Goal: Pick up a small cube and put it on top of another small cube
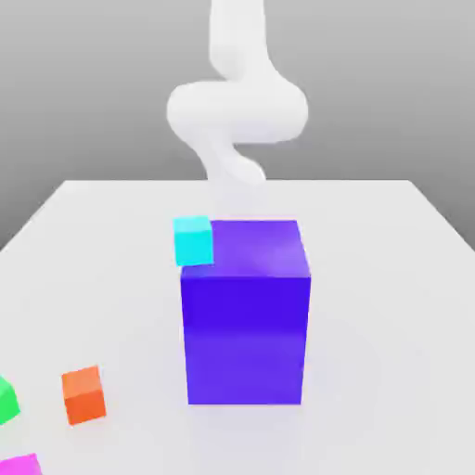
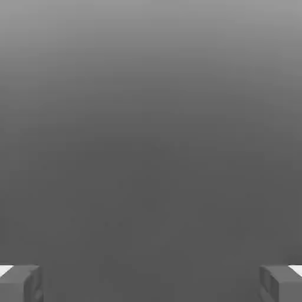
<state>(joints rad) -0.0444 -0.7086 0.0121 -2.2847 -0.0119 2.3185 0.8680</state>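
Standing wide apart in the hand view, the two grey fingertips (image 2: 20, 283) of the end effector (image 2: 151, 284) have nothing between them, only a plain grey, featureless surface beyond. The end effector is fully open and holds no object.

On the white desk (image 1: 390, 278) in the exterior view, a large blue-violet block (image 1: 246, 320) sits near the middle. A small cyan cube (image 1: 193, 240) appears at the block's upper corner on the exterior view's left; whether it touches the block or rests on the desk behind it cannot be told from this angle. A small orange cube (image 1: 83, 394) lies on the desk well apart from the block, toward the exterior view's left and nearer the camera. Just beyond it, at the exterior view's left edge, a green cube (image 1: 6, 401) is partly cut off, and a magenta cube (image 1: 20, 465) is cut off at the lower left corner of the same view. None of the small cubes rests on another.

Behind the block, the white arm (image 1: 237, 107) rises as a pale, blurred shape against the grey backdrop, curving above the far side of the desk.
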